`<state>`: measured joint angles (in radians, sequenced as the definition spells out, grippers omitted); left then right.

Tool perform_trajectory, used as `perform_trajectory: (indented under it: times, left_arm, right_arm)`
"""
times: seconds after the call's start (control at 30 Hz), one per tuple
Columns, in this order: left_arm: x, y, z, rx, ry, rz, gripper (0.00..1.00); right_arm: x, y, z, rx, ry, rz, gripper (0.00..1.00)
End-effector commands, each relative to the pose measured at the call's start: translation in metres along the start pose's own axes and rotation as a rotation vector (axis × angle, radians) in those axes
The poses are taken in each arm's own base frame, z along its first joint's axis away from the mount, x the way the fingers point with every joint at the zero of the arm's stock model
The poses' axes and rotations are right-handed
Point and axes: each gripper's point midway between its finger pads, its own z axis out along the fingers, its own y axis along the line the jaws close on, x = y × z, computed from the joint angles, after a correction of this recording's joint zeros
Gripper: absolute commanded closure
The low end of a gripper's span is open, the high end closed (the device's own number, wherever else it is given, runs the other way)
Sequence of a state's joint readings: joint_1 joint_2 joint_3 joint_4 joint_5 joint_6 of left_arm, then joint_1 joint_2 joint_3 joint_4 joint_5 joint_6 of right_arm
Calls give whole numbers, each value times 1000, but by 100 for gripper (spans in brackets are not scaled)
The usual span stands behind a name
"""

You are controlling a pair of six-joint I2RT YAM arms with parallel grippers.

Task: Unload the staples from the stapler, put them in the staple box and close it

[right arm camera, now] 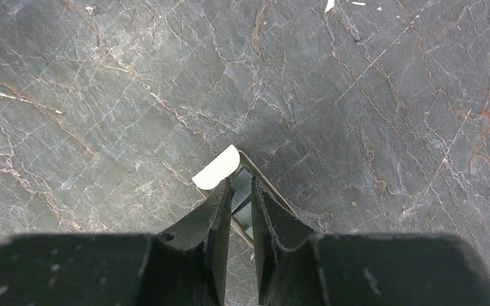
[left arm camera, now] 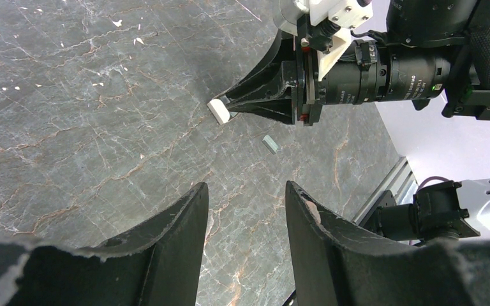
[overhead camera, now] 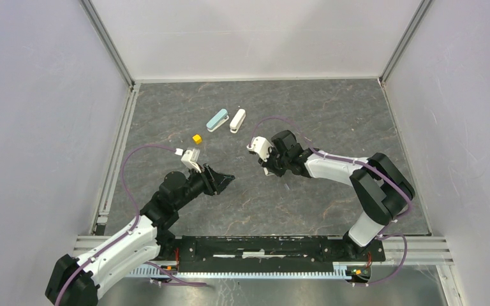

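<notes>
The stapler (right arm camera: 217,169) lies on the table under my right gripper (right arm camera: 241,182), its white end sticking out past the fingertips and its grey metal channel showing between the fingers. The right gripper is shut on it with only a narrow gap. In the left wrist view the stapler's white end (left arm camera: 218,109) sits at the right gripper's tip (left arm camera: 226,105). A short grey strip of staples (left arm camera: 269,143) lies on the table just beside it. My left gripper (left arm camera: 245,188) is open and empty, hovering to the left of the right gripper (overhead camera: 268,167).
A teal stapler (overhead camera: 217,119) and a white stapler (overhead camera: 237,120) lie side by side at the back middle. A small yellow cube (overhead camera: 197,138) sits to their front left. Metal rails run along the table's left and near edges.
</notes>
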<state>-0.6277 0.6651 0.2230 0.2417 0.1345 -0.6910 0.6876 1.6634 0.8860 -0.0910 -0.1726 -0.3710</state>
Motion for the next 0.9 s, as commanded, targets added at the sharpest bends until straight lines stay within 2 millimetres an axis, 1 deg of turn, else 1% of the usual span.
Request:
perform_trajectory:
  times: [0.0, 0.2, 0.87]
  left_arm:
    - [-13, -10, 1, 33, -43, -21, 45]
    - [-11, -9, 0, 32, -41, -24, 45]
    - [-9, -7, 0, 27, -38, -25, 45]
  right_arm:
    - [-19, -12, -11, 57, -41, -20, 76]
    - [-18, -20, -14, 101, -34, -19, 76]
    - [-3, -19, -3, 111, 2, 6, 77]
